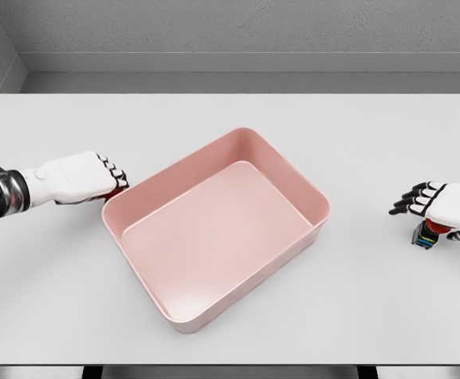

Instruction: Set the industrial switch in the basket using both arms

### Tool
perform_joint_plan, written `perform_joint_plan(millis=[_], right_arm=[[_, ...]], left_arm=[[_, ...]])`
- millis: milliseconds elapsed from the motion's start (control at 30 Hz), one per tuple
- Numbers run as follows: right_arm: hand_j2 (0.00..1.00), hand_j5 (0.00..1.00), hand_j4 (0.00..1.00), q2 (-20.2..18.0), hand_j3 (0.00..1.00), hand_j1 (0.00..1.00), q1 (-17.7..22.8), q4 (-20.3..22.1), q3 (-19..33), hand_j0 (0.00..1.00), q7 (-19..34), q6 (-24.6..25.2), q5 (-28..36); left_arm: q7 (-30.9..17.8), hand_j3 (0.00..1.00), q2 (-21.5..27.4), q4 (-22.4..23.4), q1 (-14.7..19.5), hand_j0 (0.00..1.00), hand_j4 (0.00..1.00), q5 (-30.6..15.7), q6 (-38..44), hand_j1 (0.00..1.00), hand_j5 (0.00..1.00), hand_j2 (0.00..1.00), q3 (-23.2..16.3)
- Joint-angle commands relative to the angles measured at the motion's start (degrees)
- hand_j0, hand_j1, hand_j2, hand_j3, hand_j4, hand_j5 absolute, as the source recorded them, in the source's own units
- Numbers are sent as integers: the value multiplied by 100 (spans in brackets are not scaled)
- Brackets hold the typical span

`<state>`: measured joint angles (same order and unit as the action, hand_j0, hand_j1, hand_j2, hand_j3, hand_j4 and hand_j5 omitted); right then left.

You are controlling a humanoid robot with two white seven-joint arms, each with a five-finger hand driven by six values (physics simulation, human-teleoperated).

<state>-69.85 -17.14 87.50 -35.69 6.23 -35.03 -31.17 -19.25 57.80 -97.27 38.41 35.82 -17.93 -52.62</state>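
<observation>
Industrial switch (425, 234) under right hand (439, 204), white table (230, 118).

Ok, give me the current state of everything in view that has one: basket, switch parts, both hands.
pink basket: upright on the table, empty, set at an angle.
left hand: at the basket's left corner, fingers curled over a small red item that is mostly hidden.
right hand: on the table to the right of the basket, apart from it, fingers extended.
industrial switch: on the table under the right hand, outside the basket; grasp unclear.
</observation>
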Motion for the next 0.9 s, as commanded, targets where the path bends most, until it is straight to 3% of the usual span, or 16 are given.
perform_joint_plan(millis=[0, 267, 567, 867], right_arm=[[88, 88, 88, 15, 88, 88, 0, 22, 1, 88, 1, 3, -65], [87, 87, 87, 15, 87, 87, 53, 83, -8, 87, 1, 3, -267], [70, 70, 70, 42, 70, 70, 44, 83, 10, 70, 1, 3, -452], [62, 62, 62, 129, 62, 62, 35, 75, 10, 62, 1, 3, -619]], left_arm=[[-17, 45, 3, -2, 0, 45, 45, -5, -9, 45, 45, 45, -11], [-17, 44, 118, 7, 193, 44, 44, -23, -9, 44, 44, 44, -2], [-26, 44, 100, -2, 659, 44, 44, -84, -141, 44, 44, 44, -2], [-26, 45, 118, -29, 1160, 45, 45, -743, -1178, 45, 45, 45, 59]])
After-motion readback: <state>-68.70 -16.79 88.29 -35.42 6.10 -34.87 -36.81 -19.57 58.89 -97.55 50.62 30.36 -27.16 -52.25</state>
